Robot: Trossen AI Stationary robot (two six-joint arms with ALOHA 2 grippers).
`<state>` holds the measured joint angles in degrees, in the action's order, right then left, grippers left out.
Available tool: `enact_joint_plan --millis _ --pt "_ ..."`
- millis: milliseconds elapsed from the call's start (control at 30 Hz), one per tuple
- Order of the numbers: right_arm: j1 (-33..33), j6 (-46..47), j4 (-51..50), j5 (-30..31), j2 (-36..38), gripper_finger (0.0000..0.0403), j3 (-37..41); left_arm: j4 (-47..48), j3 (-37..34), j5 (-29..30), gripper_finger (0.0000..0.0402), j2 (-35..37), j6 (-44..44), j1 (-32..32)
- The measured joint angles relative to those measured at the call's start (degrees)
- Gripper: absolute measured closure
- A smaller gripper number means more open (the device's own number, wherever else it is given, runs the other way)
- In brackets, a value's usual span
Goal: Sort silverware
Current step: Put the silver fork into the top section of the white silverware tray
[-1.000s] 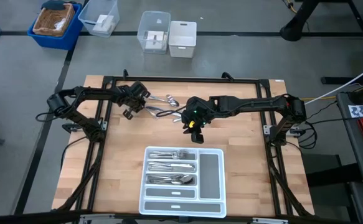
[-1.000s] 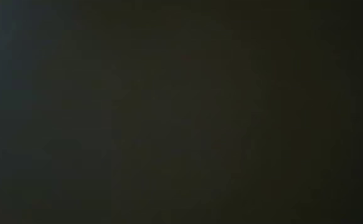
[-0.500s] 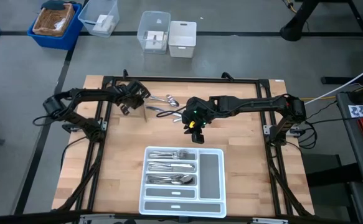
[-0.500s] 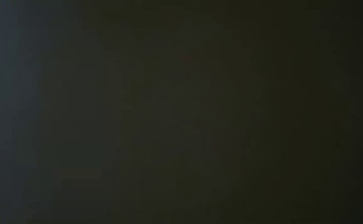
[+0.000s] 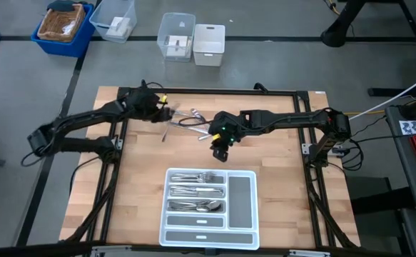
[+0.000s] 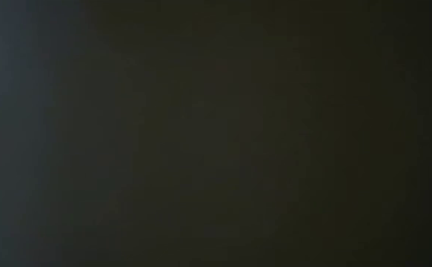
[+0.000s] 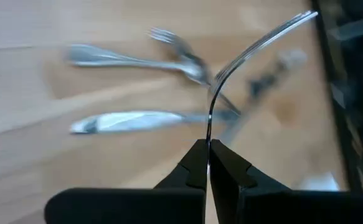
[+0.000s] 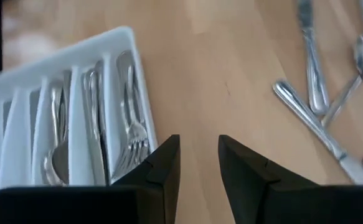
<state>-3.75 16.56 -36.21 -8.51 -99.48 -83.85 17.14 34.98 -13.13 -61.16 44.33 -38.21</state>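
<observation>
Fork [image 7: 256, 46] clamped edge-on between my left gripper's [image 7: 208, 152] closed fingers, its tines curving up past the tips. Beyond that gripper I see loose silverware [image 5: 190, 121] lying on the wooden table [image 5: 136, 185], just beside my right gripper [image 8: 198, 152]. Its fingers stand apart, holding nothing. Near it sits the white tray [image 5: 245, 196], with forks, knives and spoons already sorted into compartments.

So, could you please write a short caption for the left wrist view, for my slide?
The left gripper is shut on a fork, lifted above loose silverware on the wooden table.
</observation>
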Motion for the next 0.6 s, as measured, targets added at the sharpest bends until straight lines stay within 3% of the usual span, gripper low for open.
enact_joint_plan --millis 167,267,400,600 --pt "0.0 10.9 0.0 0.5 0.0 0.0291 0.0 0.8 0.0 -11.3 0.0401 5.4 -7.3 6.2" --pt "0.0 15.1 0.0 0.5 0.0 0.0291 0.0 0.7 0.1 -14.2 0.0401 6.9 -11.5 12.5" --pt "0.0 16.5 0.0 0.5 0.0 0.0291 0.0 0.3 0.1 -14.3 0.0401 6.3 -17.7 22.1" --pt "0.0 16.6 0.0 0.5 0.0 0.0291 0.0 -4.7 0.1 -7.4 0.0401 2.9 -24.1 33.3"
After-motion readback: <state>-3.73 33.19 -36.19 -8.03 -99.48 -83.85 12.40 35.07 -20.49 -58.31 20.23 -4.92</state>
